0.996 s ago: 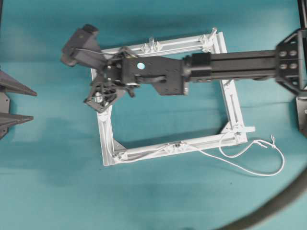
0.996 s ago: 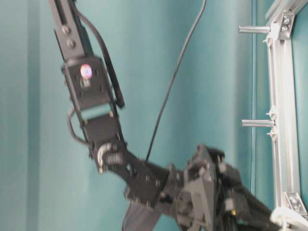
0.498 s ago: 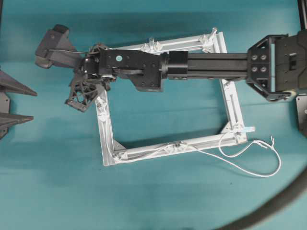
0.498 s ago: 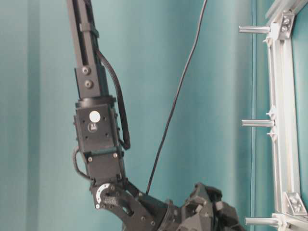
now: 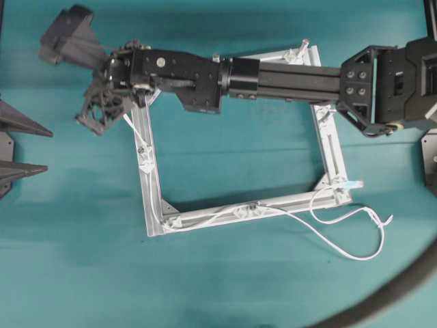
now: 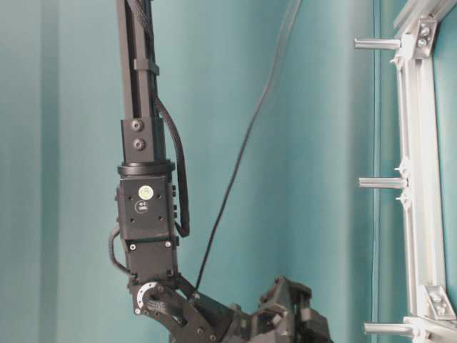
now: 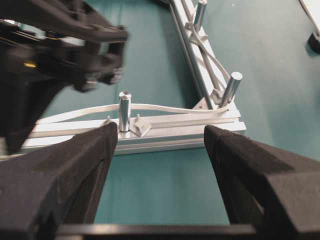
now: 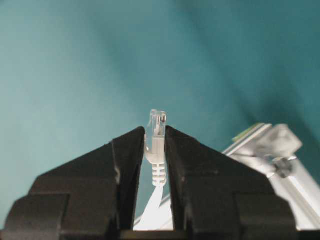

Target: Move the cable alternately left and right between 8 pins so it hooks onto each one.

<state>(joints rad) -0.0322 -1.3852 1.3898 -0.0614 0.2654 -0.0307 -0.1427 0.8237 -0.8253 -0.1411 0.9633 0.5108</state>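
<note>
The white cable [image 5: 321, 229] runs from a loose loop at the lower right along the bottom bar of the silver frame [image 5: 330, 147], round the bottom-left corner and up the left bar. My right gripper [image 5: 92, 117] is beyond the frame's top-left corner. In the right wrist view the right gripper [image 8: 155, 131] is shut on the cable's pale plug [image 8: 156, 131]. My left gripper [image 7: 160, 145] is open and holds nothing, just short of the frame. Ahead of it the cable [image 7: 165, 107] lies behind one pin [image 7: 124, 110] and bends round a corner pin [image 7: 231, 89].
A thick dark hose [image 5: 382, 297] curves across the lower right of the teal table. The right arm [image 5: 273, 72] stretches over the frame's top bar. In the table-level view that arm [image 6: 146, 207] hangs beside the frame [image 6: 418, 179], with pins [image 6: 382, 183] sticking out.
The right arm has swung left and toward the top of the overhead view, carrying the plug past the frame's top-left corner. The loose loop at the lower right has shrunk. The left gripper has stayed put.
</note>
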